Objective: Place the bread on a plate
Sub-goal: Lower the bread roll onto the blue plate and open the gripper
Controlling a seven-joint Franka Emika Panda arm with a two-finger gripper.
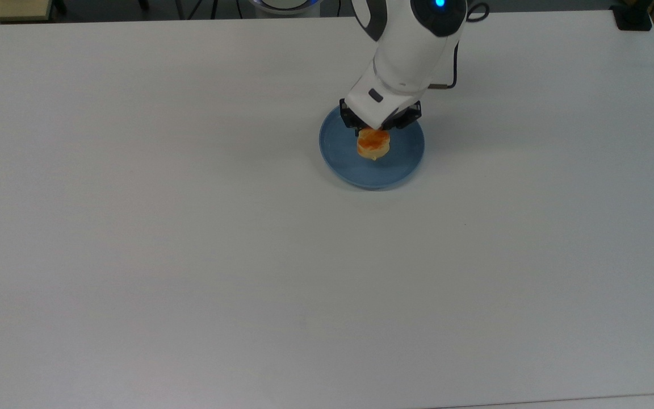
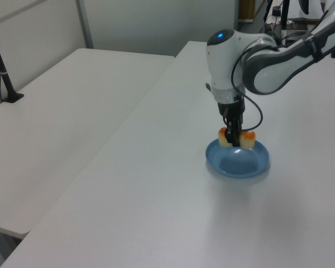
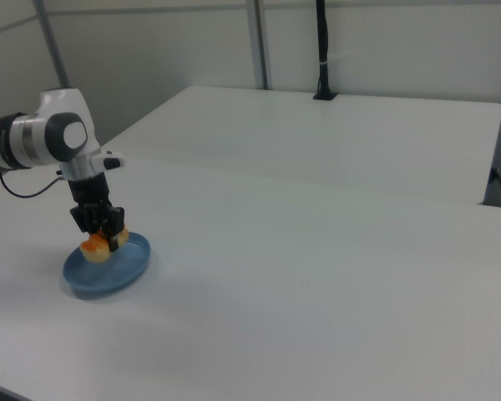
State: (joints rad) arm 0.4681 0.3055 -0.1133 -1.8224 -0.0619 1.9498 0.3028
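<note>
While the gripper point(image 2: 233, 139) opens around its middle, the bread point(image 2: 237, 139) lies level over the plate point(image 2: 238, 162)

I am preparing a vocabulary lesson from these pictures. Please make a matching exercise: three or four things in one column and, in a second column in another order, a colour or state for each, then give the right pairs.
Column one:
1. bread
2. plate
3. gripper
4. table

Column two:
A. round and blue, lying on the table
B. white, wide and flat
C. pale yellow with orange-brown top, over the plate
D. black, opening around the bread

Right pairs: 1-C, 2-A, 3-D, 4-B
</note>
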